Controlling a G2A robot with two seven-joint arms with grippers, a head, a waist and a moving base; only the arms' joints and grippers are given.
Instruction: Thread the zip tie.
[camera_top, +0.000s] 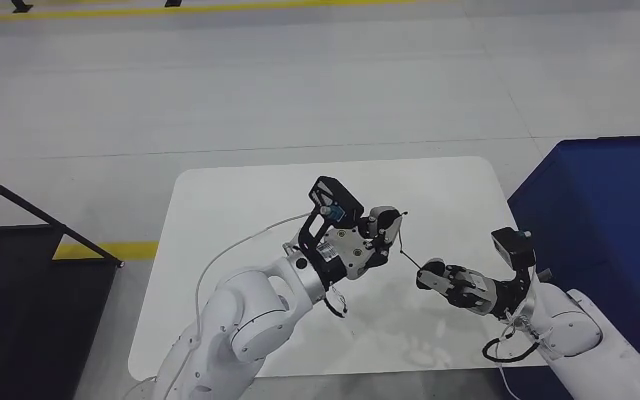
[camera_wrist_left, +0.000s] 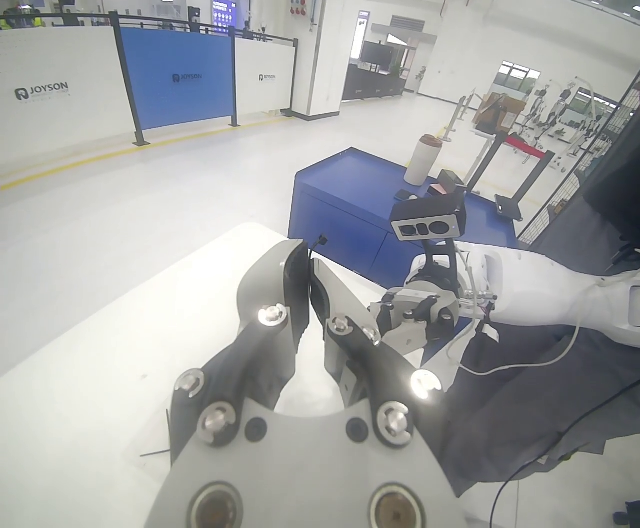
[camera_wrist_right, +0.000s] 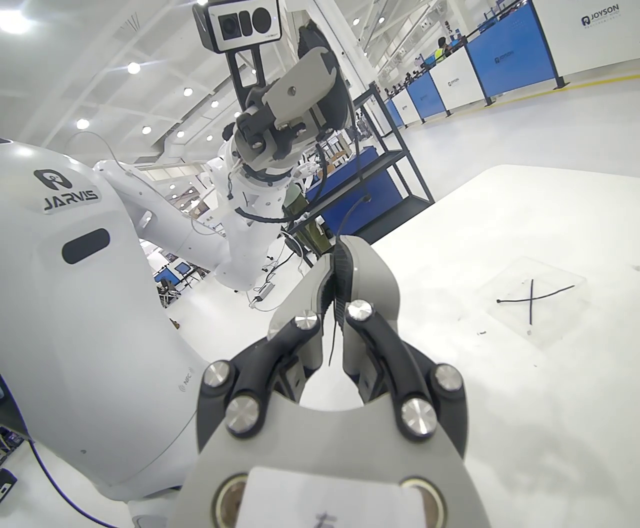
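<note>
1. The left gripper (camera_top: 385, 232) is hovering over the white table (camera_top: 230, 200), just off the table's middle toward 1 o'clock in the top view. Its fingers are pinching tight on the black zip tie (camera_top: 408, 257), and a little end of the tie is poking out past the tips.
2. The right gripper (camera_top: 430, 276) is sitting at about 4 o'clock from the left one, close but not touching, and pointing back at it. Its fingers are clamping together on thin black zip tie strap too, which is running on past the tips.
3. From above, the strap is stretching between the two grippers, off the tabletop. Honestly can't tell if both are holding one tie or one each.
4. A clear tray (camera_wrist_right: 560, 320) is lying flat on the table, with two spare ties (camera_wrist_right: 532, 300) crossing in an X inside it.
5. A blue cabinet (camera_top: 590, 200) is standing at the table's 3 o'clock.
</note>
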